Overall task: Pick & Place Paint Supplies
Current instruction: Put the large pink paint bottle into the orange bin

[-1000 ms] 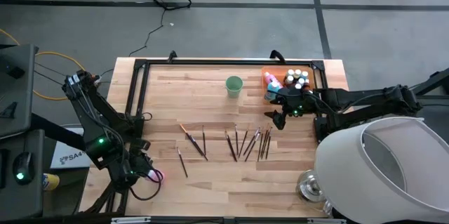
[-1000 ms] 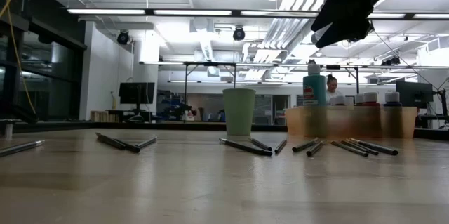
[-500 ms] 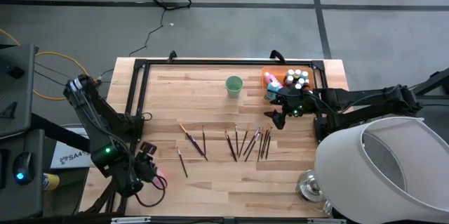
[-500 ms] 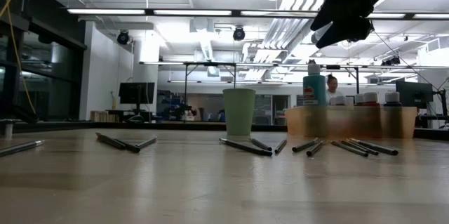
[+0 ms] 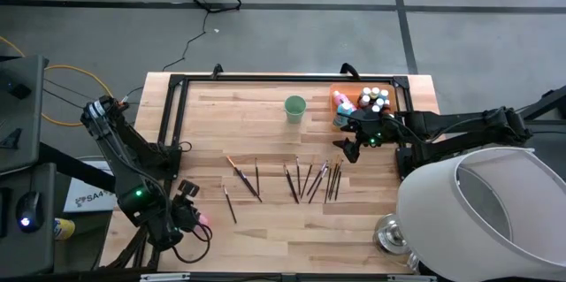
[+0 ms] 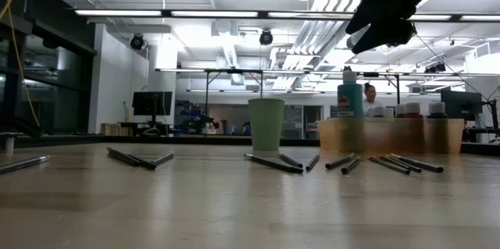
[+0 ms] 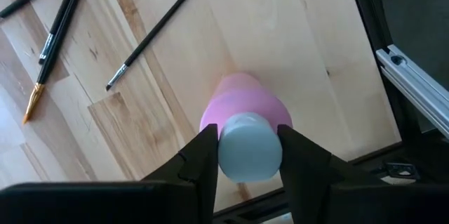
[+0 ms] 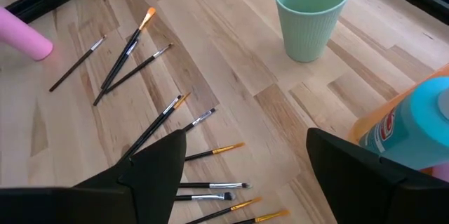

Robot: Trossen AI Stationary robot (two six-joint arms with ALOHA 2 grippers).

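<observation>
**So the pink bottle is already sitting between the left fingers**

Basically the left gripper [image 7: 244, 155] is down at the near left corner of the tabletop [image 5: 265, 229], one finger on each side of the pink bottle [image 7: 245, 115]. Its pale cap end points back at the wrist and its long axis runs straight away from the fingers, so they look clamped on it, or very nearly. I'd guess the next thing is just lift and carry. A single brush [image 7: 147, 39] lies just beyond it. Farther off, the brushes [image 5: 309, 179] are spread mid-table, then the green cup [image 5: 294, 108]. The right gripper [image 8: 242, 154] hovers near the orange tray [image 5: 339, 96] at the far right, fingers wide apart, holding nothing, well away from the bottle.
</observation>
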